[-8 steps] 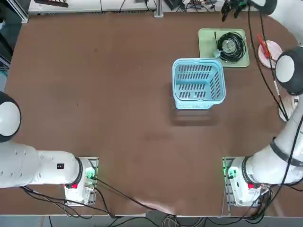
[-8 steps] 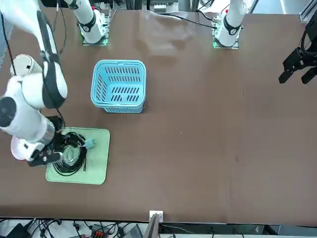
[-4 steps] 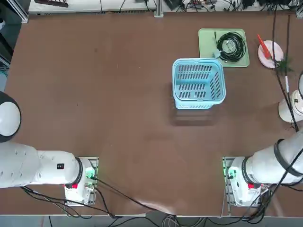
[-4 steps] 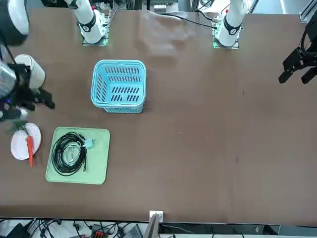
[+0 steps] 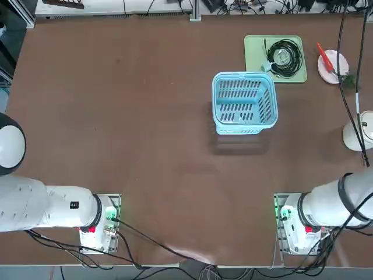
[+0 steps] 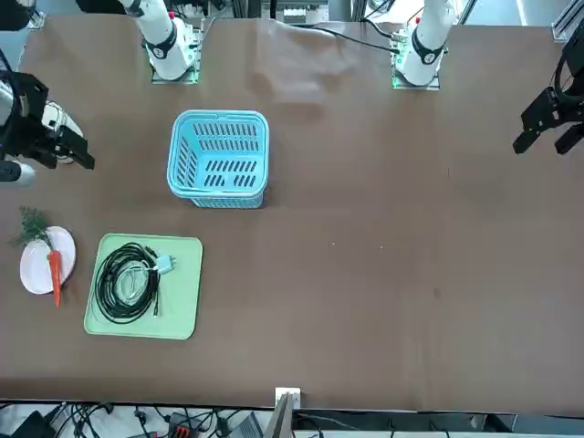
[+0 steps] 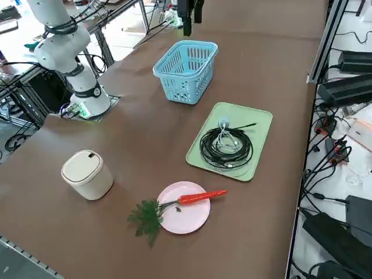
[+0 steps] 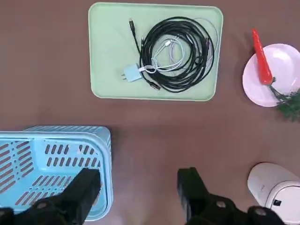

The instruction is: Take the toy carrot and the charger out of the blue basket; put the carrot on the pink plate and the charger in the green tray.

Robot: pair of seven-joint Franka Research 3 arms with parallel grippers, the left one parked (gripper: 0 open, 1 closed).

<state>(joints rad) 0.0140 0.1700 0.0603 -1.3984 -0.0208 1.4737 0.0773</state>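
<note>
**Carrot plated, charger in the tray, pincer wide open up high**

There's the toy carrot (image 7: pixel 200 197), lying across the pink plate (image 7: pixel 185 218), red tip poking past one rim, leafy tuft spilling off the other onto the desk (image 5: pixel 145 128). Just beside the plate sits the green tray (image 8: pixel 108 51), and in it the charger (image 8: pixel 132 73), touching a coiled black cable (image 8: pixel 180 51) that fills most of the tray. Next over, near the tray, the blue basket (image 5: pixel 245 102) stands upright, and nothing shows inside it from overhead. A small white lidded bin (image 7: pixel 87 173) stands near the plate, on the side toward the robot. And the right pincer (image 8: pixel 139 185): fingers (image 8: pixel 86 187) spread wide, gripping nothing, hanging above the bare desk between the basket's edge and that bin, well clear of everything.
</note>
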